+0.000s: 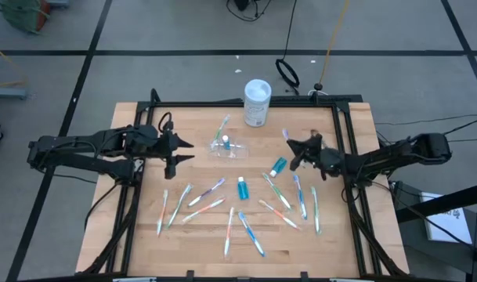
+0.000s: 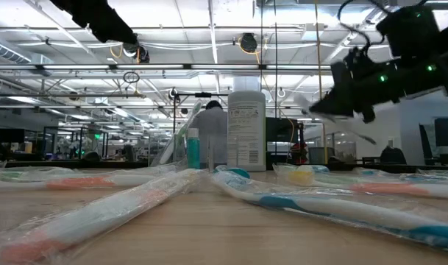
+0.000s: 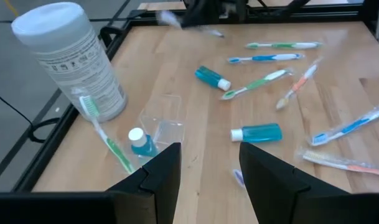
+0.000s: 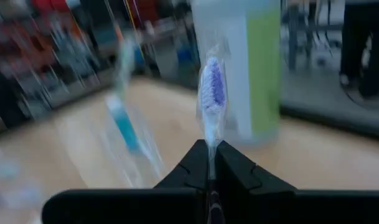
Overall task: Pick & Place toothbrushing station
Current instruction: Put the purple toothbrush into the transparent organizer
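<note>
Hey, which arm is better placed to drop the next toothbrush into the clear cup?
The right. Its gripper is shut on a purple-bristled toothbrush, raised near the clear cup. The left gripper is open and holds nothing.

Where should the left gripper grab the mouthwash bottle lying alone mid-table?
Take the mouthwash bottle across its blue body, away from the white cap, coming straight down. It lies flat on the table with bare wood along both long sides, so the open left gripper could probably straddle it.
</note>
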Robot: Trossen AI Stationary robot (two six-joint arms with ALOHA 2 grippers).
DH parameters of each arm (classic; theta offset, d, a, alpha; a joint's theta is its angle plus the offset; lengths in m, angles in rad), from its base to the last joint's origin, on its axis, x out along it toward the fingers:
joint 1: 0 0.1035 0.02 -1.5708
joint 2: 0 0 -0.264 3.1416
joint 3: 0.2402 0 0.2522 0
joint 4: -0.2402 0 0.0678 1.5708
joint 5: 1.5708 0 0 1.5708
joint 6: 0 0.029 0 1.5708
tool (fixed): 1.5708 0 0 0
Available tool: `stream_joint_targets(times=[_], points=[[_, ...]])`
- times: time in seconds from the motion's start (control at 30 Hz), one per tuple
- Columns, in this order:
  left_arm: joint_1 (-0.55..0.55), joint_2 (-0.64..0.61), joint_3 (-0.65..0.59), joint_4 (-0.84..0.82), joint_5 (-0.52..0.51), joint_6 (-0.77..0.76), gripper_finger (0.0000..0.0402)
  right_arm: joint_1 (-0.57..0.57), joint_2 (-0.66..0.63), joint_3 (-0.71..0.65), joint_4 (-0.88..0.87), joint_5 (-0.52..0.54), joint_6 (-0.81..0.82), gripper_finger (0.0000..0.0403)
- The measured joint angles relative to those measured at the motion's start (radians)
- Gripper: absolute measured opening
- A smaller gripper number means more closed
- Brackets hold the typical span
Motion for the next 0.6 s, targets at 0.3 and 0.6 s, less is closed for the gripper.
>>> stream_joint_targets(times=[0.3, 0.6], points=[[0.0, 0.0, 0.0, 0.065, -0.001, 0.063, 0.017, 0.039, 0.12, 0.031, 0.432, -0.09, -0.15, 0.0006], [0.0, 0.0, 0.0, 0.12, -0.002, 0.091, 0.017, 0.039, 0.403, 0.342, 0.482, -0.563, -0.478, 0.001]])
